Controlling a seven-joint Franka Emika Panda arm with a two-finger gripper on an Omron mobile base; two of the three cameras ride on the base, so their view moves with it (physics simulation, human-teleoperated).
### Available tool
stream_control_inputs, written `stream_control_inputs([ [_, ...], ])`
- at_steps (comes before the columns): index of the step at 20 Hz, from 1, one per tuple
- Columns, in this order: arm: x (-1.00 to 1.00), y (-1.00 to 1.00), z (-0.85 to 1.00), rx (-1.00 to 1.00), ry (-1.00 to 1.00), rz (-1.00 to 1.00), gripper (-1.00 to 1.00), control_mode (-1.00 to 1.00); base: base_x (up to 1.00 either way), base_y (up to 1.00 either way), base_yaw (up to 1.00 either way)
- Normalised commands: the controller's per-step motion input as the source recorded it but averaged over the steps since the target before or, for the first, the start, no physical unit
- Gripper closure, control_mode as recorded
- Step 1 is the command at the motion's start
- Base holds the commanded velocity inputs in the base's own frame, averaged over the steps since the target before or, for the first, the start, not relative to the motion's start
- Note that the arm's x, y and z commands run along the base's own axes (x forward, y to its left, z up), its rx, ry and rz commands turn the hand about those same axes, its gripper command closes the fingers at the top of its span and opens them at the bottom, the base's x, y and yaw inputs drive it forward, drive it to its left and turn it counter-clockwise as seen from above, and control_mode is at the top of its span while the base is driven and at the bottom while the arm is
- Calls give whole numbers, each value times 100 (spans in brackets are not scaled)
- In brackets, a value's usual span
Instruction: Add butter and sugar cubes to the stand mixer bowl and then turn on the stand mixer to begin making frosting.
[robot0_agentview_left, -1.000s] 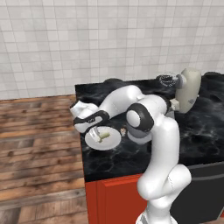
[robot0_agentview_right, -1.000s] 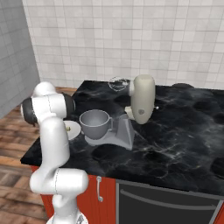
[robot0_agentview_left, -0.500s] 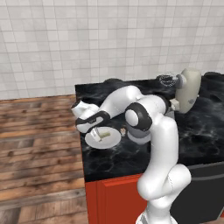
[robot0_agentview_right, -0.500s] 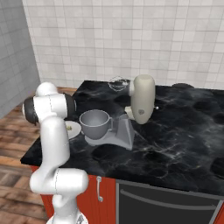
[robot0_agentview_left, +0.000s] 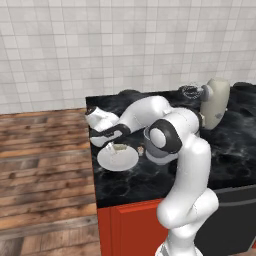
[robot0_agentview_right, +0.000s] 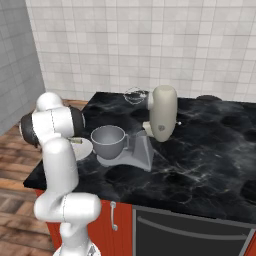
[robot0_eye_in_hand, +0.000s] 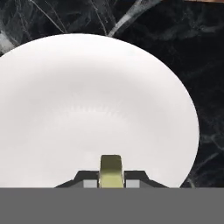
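Gripper (robot0_eye_in_hand: 111, 181) fingers are closed on the butter (robot0_eye_in_hand: 111, 169) above the plate (robot0_eye_in_hand: 87, 109), left of the bowl (robot0_agentview_left: 159, 150).

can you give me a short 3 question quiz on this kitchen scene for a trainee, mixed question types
1. True or false: the butter sits between the fingertips of the claw over the white plate.
2. Multiple choice: where is the stand mixer bowl? A) on the plate B) on the mixer's grey base, in front of the neck C) on the floor
3. Fill in: the stand mixer has its cream head tilted ____.

Key: 1 true; 2 B; 3 up, with the whisk clear of the bowl.
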Motion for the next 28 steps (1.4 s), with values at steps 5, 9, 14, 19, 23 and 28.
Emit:
stream_control_inputs([
  [5, -13, -22, 100, 13, -12, 0, 100, -100, 0, 0, 0],
  [9, -31, -26, 82, 5, -7, 0, 100, -100, 0, 0, 0],
  [14, -25, -43, 47, 1, -3, 0, 100, -100, 0, 0, 0],
  [19, -15, -77, 25, 2, -4, 0, 100, -100, 0, 0, 0],
  [23, -6, -78, 8, 2, -4, 0, 100, -100, 0, 0, 0],
  [28, -2, -51, 0, 2, -2, 0, 100, -100, 0, 0, 0],
])
